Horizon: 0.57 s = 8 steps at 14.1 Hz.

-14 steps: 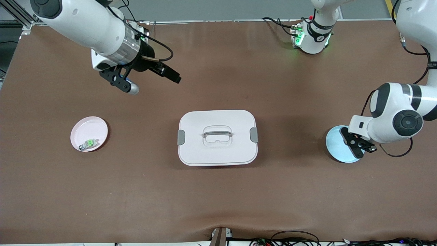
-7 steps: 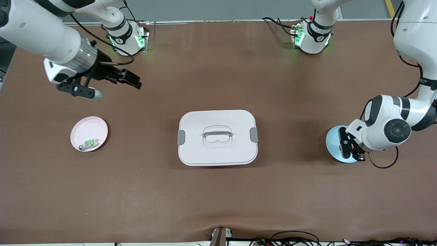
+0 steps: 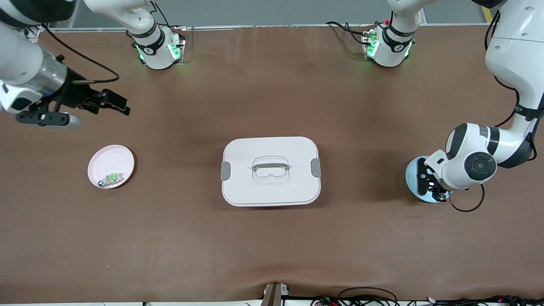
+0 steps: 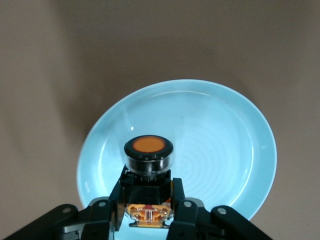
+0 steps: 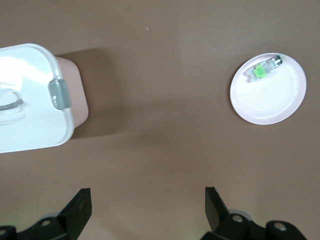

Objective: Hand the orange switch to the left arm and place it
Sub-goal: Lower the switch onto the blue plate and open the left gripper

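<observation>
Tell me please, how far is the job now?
Late stage. Done: the left gripper is shut on the orange switch at the blue plate. In hand: lowering it onto the plate. Left: letting go of the switch, handed over by the right gripper, which is open over bare table near the pink plate, avoiding the box between the plates.

A brown mat (image 3: 272, 238) covered the desk from end to end, lit evenly from above, with soft shadows on it. Along the top edge ran a pale strip (image 3: 263, 26) before a grey wall (image 3: 272, 10). Loose cables (image 3: 365, 297) lay at the edge nearest the front camera.
</observation>
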### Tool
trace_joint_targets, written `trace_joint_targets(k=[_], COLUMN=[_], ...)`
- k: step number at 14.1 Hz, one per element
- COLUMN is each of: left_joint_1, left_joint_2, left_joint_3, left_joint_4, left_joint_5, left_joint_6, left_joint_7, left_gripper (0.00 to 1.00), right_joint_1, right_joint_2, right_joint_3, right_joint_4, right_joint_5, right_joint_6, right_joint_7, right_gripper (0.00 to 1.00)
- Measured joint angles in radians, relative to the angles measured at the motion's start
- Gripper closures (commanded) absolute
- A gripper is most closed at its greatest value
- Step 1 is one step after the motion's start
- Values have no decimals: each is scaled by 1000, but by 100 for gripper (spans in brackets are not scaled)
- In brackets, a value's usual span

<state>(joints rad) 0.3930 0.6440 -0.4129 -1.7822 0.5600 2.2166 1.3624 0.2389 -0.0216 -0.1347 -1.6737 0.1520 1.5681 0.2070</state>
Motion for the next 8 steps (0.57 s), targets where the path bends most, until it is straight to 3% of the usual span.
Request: trace_joint_targets(k=[1, 3, 4, 5, 6, 8], left_joint_1=[5, 19, 22, 24, 24, 25], left_joint_2=[8, 20, 24, 25, 25, 27], left_joint_3=[2, 3, 2, 2, 1, 2], left_joint_4=[-2, -5, -5, -5, -5, -8], left_joint_5=[0, 0, 0, 0, 0, 0], left_joint_6=[0, 0, 0, 0, 0, 0], left_joint_7=[0, 0, 0, -1, -8, -30], left_gripper=[92, 89, 80, 56, 1, 0], right_joint_1=[-26, -66, -83, -99, -115, -140], right_joint_2=[0, 0, 0, 0, 0, 0], right_joint_3=[0, 0, 0, 0, 0, 0], right_joint_4=[-2, -2, -3, -3, -3, -1], right_joint_5=[-8, -35, -50, -61, -64, -68], right_joint_6=[0, 0, 1, 1, 2, 4], right_joint_7=[-28, -51, -57, -68, -87, -118], right_gripper=[0, 0, 0, 0, 0, 0])
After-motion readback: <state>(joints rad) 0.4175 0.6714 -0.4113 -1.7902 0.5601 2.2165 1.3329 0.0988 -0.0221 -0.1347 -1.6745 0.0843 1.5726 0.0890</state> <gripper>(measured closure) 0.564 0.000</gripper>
